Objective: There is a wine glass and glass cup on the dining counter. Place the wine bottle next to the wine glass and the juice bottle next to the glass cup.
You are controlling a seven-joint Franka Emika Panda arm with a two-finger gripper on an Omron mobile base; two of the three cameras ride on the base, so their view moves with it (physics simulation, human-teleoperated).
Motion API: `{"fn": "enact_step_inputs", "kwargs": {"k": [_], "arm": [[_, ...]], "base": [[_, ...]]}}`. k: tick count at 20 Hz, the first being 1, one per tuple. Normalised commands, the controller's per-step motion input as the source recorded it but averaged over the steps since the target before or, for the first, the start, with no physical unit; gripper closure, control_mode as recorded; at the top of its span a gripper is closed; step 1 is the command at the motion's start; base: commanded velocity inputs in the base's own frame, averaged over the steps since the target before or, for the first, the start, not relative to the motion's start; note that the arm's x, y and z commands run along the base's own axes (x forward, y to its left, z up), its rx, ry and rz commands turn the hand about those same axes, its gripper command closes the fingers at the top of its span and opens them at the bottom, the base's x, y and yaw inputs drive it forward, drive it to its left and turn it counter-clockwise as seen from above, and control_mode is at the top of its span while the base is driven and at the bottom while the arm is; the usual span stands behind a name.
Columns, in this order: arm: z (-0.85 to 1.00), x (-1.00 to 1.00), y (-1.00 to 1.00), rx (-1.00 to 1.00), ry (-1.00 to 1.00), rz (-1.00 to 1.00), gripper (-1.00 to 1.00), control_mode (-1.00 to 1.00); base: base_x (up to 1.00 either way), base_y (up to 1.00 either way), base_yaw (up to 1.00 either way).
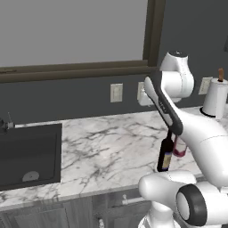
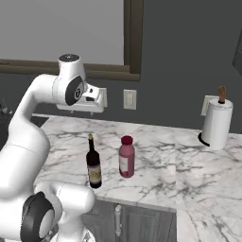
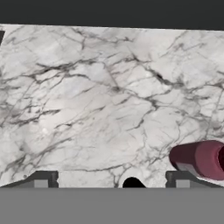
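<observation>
Nearest us in the hand view, the gripper point(image 3: 112, 183) shows two dark finger tips point(image 3: 43, 180) standing wide apart at the bottom edge, with the dark top of the wine bottle showing below between them; we see it open and empty. Just beyond the right-hand tip, the dark red cap and pink body of the juice bottle point(image 3: 200, 159) reach in from the right edge, apart from the fingers. From the right base view we count two bottles on the marble worktop point(image 2: 160, 160): one wine bottle point(image 2: 93, 166), dark with a pale label, upright near the front edge, and one juice bottle point(image 2: 126, 157), upright just beside it to the right and slightly further back, not touching. The white arm bends up over them, its hand held high above the worktop near the wall. We count one paper towel roll point(image 2: 216, 124) on its stand at the far right, well apart from the bottles, and three wall outlets point(image 2: 129, 99) in that view. In the left base view we see one dark sink point(image 1: 29, 156) set into the worktop at left, well apart from the wine bottle point(image 1: 165, 153).
</observation>
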Motion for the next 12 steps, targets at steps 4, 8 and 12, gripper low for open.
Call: {"fn": "enact_step_inputs", "kwargs": {"k": [4,8,12], "arm": [[-0.49,-0.18,-0.08,0.16,0.0,-0.01,-1.0,-1.0],[-0.24,-0.38,-0.11,0.05,-0.07,-0.01,-1.0,-1.0],[-0.25,-0.64,-0.49,0.05,-0.16,0.14,-1.0,-1.0]], "base": [[0.0,0.0,0.0],[0.0,0.0,0.0],[0.0,0.0,0.0]]}}
